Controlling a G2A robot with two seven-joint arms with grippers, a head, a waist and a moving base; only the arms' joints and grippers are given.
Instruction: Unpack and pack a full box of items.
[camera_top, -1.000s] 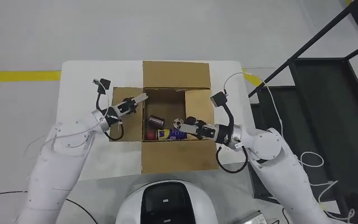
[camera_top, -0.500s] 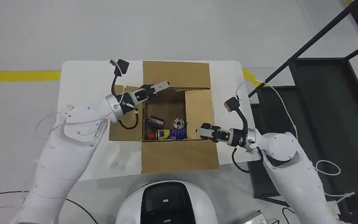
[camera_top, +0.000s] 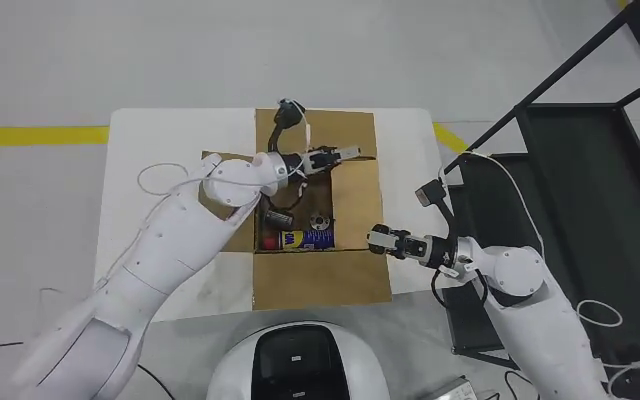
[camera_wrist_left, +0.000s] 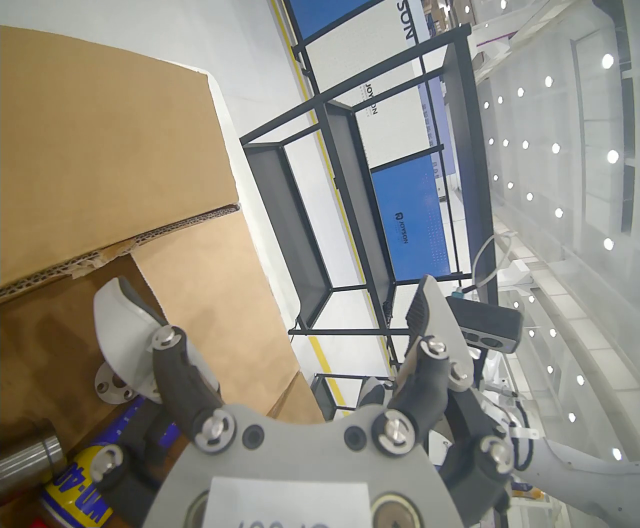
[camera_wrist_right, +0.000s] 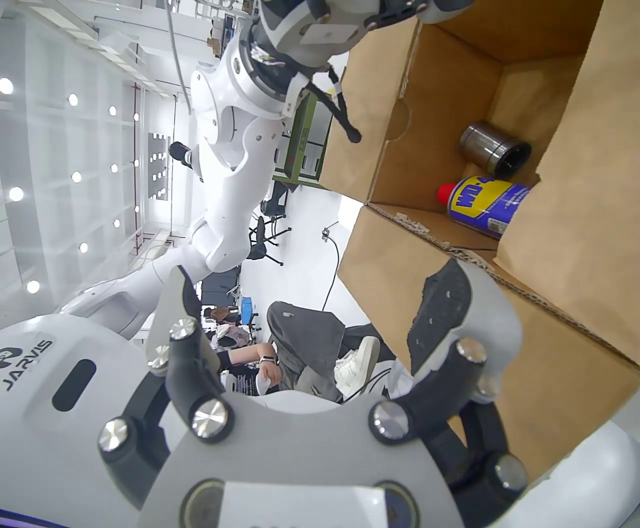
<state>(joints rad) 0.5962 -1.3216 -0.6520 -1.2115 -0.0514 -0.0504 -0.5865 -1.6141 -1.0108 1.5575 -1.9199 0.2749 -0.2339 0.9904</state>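
An open cardboard box (camera_top: 315, 132) stands on the white table (camera_top: 150, 160) with its flaps spread. Inside lie a blue and yellow spray can (camera_top: 302, 240) with a red cap, a metal cylinder (camera_top: 278, 216) and a round flanged metal part (camera_top: 319, 222). My left gripper (camera_top: 338, 155) hangs open and empty above the box's far right inner corner; its wrist view has the can (camera_wrist_left: 82, 482), the cylinder (camera_wrist_left: 30, 450) and the flanged part (camera_wrist_left: 111, 389) below it. My right gripper (camera_top: 378, 238) is open and empty over the right flap, outside the box, looking in at the can (camera_wrist_right: 485, 205) and cylinder (camera_wrist_right: 492, 147).
A black metal rack (camera_top: 570, 190) stands close to the table's right edge. A yellow line (camera_top: 50, 135) crosses the floor at the far left. Bare table surface lies left of the box and in a narrower strip to its right.
My left arm has swung from the left flap rightwards across the box to its far right corner. My right gripper has pulled back out of the box to the right flap.
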